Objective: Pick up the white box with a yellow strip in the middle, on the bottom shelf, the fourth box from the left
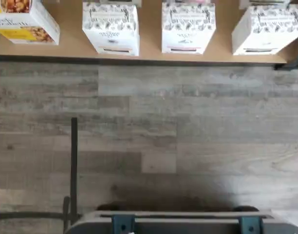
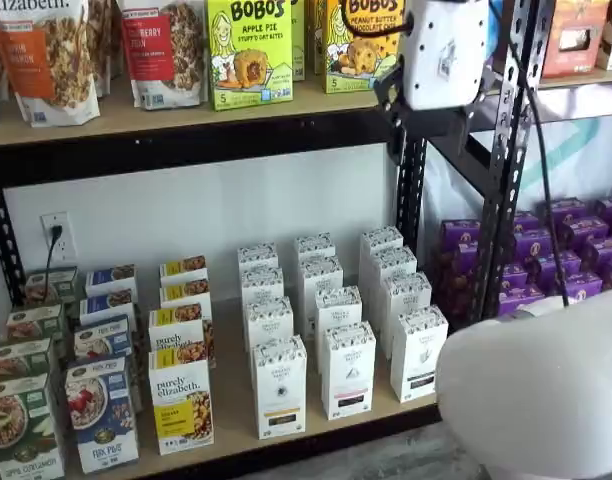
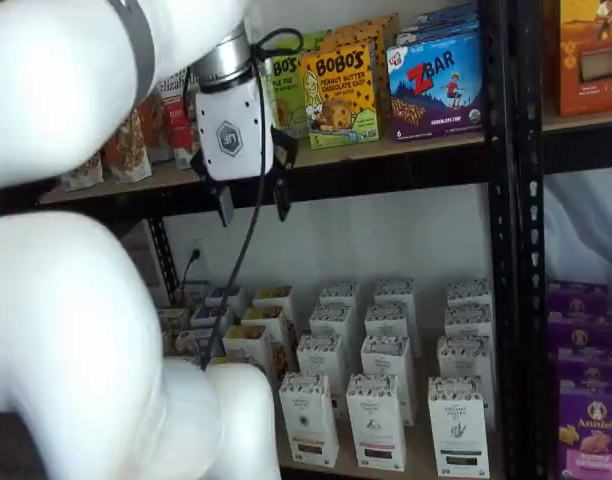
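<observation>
The white box [image 2: 279,386] is a tall, narrow carton with a grey-patterned top band, a small round logo mid-face and a dark strip near its base. It stands at the front of the bottom shelf [image 2: 236,425], just beside the purely elizabeth box [image 2: 182,404] and heading a row of identical cartons. The claw [image 3: 253,205] hangs high above with its fingers spread apart, holding nothing.

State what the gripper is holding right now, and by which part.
Nothing is held. The gripper hangs open and empty in front of the upper shelf, well above the white boxes on the bottom shelf.
</observation>
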Tool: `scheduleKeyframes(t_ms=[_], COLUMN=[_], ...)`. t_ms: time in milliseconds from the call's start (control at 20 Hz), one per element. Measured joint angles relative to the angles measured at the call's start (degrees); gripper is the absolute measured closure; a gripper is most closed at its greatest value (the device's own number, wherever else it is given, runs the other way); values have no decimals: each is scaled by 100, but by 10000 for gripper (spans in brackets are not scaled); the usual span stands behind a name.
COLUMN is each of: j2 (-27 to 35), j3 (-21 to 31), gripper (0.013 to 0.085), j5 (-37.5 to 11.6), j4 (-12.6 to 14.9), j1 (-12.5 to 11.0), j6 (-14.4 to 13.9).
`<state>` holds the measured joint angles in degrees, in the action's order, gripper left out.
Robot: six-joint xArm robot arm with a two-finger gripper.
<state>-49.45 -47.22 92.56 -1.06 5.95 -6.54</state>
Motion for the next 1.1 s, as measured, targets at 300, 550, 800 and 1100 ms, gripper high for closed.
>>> scheduleKeyframes(t_ms=[300, 550, 800, 1100], j2=[23, 179, 389, 604], j3=[475, 725, 915, 1250], gripper=[130, 130, 130, 130], j5=[-715, -1120, -1536, -2319], j4=[-30, -51, -89, -196], j1=[165, 302, 469, 673], j6=[-155, -284, -431, -567])
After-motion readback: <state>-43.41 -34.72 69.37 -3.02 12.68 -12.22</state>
